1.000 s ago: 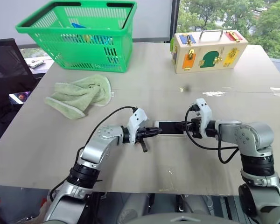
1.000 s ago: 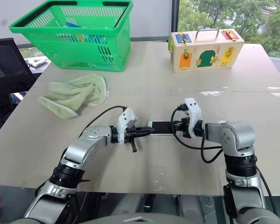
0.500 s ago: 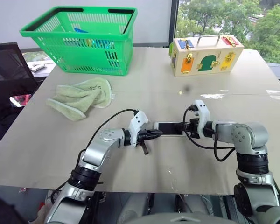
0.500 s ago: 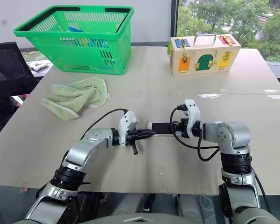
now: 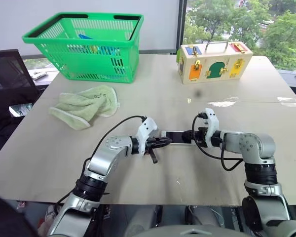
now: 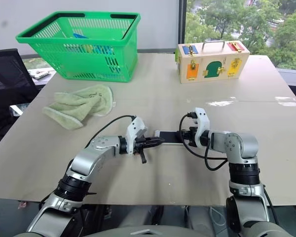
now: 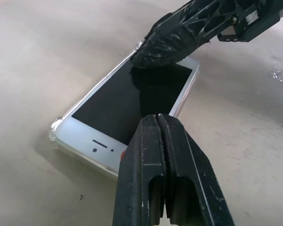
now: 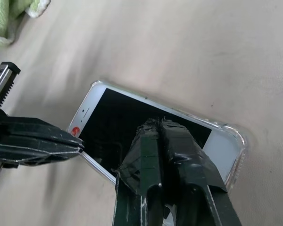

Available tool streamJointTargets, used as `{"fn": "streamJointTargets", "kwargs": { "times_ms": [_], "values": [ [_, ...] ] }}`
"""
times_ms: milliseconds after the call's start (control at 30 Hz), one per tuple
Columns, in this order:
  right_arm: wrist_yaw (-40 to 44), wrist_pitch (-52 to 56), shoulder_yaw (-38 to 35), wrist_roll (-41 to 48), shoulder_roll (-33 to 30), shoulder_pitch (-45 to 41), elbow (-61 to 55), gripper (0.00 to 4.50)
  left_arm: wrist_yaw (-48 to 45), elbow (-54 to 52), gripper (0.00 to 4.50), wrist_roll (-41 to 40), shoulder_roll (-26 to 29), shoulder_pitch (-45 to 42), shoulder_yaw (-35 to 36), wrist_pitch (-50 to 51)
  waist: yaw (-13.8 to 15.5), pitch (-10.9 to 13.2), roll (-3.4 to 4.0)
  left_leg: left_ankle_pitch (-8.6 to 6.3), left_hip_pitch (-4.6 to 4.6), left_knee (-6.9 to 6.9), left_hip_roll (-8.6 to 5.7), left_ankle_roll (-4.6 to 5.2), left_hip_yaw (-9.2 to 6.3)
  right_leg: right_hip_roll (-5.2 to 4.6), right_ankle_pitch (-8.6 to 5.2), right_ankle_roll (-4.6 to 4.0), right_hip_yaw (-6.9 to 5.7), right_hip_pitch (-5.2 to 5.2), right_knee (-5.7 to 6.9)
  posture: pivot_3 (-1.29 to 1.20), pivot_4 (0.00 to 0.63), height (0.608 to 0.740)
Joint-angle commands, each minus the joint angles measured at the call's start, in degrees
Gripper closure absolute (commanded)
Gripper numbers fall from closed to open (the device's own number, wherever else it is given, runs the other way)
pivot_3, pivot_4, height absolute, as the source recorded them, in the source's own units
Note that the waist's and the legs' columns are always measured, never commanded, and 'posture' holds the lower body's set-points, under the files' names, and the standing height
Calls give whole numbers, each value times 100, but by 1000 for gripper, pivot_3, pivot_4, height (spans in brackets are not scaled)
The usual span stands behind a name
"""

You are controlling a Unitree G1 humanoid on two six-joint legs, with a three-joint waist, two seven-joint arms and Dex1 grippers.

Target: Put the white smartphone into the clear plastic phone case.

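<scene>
The white smartphone (image 7: pixel 132 103) lay in the clear plastic phone case (image 8: pixel 236 141) near the middle of the table. Both grippers, left (image 7: pixel 159 123) and right (image 8: pixel 156 129), stayed clenched, empty, pressing its screen; the right had sunk slightly. Seating appeared nearly complete.

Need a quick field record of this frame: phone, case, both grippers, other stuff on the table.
phone: white smartphone lies flat, screen up, on the table
case: clear plastic phone case, its rim around the phone's corners; full seating cannot be told
left gripper: left gripper, fingers shut, tips at one end of the phone
right gripper: right gripper, fingers shut, tips over the screen near the other end
other items: green basket, green towel, wooden latch box, all farther back on the table
</scene>
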Motion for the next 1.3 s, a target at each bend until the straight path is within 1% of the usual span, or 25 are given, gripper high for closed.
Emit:
{"fn": "streamJointTargets", "kwargs": {
  "times_ms": [33,133,167,233,333,367,533,667,767,833,867,933,1033,1100,1133,1200,1233,1267,1300],
  "values": [
    [-341,-41,298,-482,-106,681,625,4500,36,-82,4463,15,-8,-44,27,-7,-14,0,0,0,0,0,0,0,0,0,0,0,0,0,0,0,150,740],
    [10,-316,167,-112,-213,785,-78,4500,32,-71,4463,19,-2,-34,21,-6,-9,5,3,0,-7,0,0,0,-2,-1,-1,1,0,0,-7,0,150,740],
    [156,-293,263,-24,-387,848,-349,4500,29,-70,4463,20,3,-26,19,-3,2,14,5,0,-11,0,0,0,-3,-1,-1,1,-1,-1,-11,0,150,740],
    [370,-328,563,-9,-751,970,-713,4500,27,-68,4463,21,11,-15,17,3,10,47,56,0,-25,0,-2,1,-5,-1,0,2,-3,-7,-29,0,150,740],
    [586,-370,1110,-107,-1308,1109,-989,4500,26,-62,4463,26,14,-1,15,5,-4,53,54,-1,-23,-25,-3,3,-5,-3,1,3,-6,-11,-48,0,150,740],
    [632,-410,1318,-187,-1500,1131,-1033,4500,26,-68,4463,25,15,3,14,11,-5,54,55,0,-23,-38,-3,3,-7,-4,12,21,-9,-14,-56,0,150,740],
    [698,-612,2129,-610,-2186,1002,-924,4500,43,-79,4463,32,5,-18,1,46,0,52,36,-2,-24,-54,-3,5,-10,-5,12,24,-12,-11,-80,0,150,740],
    [855,-681,2708,-831,-2462,715,-749,4500,57,-105,4463,27,15,-23,12,75,23,54,3,-3,-23,-48,-3,7,-9,-8,0,12,-13,-5,-82,0,150,740],
    [917,-960,3013,-1091,-2486,506,-528,4500,84,-158,4463,13,20,-9,12,103,22,46,-12,-3,-20,-47,-2,7,-9,-9,-2,8,-12,0,-81,0,150,740],
    [923,-1432,2819,-1141,-2285,510,-478,4500,113,-213,4463,-15,8,10,56,65,15,45,-21,-3,-18,-47,-2,6,-10,-9,-2,8,-13,1,-81,0,150,740],
    [922,-1762,2607,-1109,-2121,568,-495,4500,128,-249,4463,-63,-16,26,114,30,7,47,-26,-3,-18,-47,-1,6,-10,-10,-3,7,-12,1,-81,0,150,740],
    [928,-2653,2227,-1133,-1886,773,-672,4500,162,-313,4463,-169,-74,57,255,-39,-69,69,-43,-3,-16,-48,1,6,-11,-9,-2,7,-12,0,-80,0,150,740],
    [983,-4176,1763,-1275,-1623,1238,-1055,4500,253,-356,4463,-283,-193,110,478,-209,-96,112,-28,-3,-18,-48,2,6,-10,-8,-2,8,-11,-12,-78,0,150,740],
    [921,-4557,1466,-1270,-1473,1409,-1154,4500,308,-371,4463,-357,-287,125,604,-308,-92,176,20,-2,-23,-48,3,5,-9,-9,0,10,-12,-25,-72,0,150,740],
    [912,-4628,1312,-1218,-1439,1481,-1219,4500,365,-370,4463,-377,-345,126,677,-389,-67,204,30,-1,-32,-48,2,5,-8,-9,14,29,-12,-39,-71,0,150,740],
    [903,-4710,1036,-1142,-1443,1652,-1411,3890,461,-377,4500,-511,-462,102,873,-443,-15,225,33,1,-40,-48,-1,3,-8,-8,28,29,-12,-56,-66,0,150,740],
    [950,-4791,953,-1150,-1497,1747,-1518,3604,532,-380,4238,-638,-543,67,1018,-415,6,231,31,5,-49,-50,-2,7,-9,-8,40,8,-12,-65,-66,0,150,740],
    [1001,-4866,881,-1167,-1559,1849,-1631,3215,560,-401,3955,-771,-600,37,1141,-372,35,232,31,18,-53,-50,-3,4,-9,-7,41,6,-12,-68,-66,0,150,740],
    [1076,-4925,782,-1164,-1660,1996,-1807,2664,507,-453,3617,-863,-582,32,1209,-347,71,233,29,24,-65,-50,-5,-8,-9,-7,41,5,-10,-77,-67,0,150,740]
  ]
}}
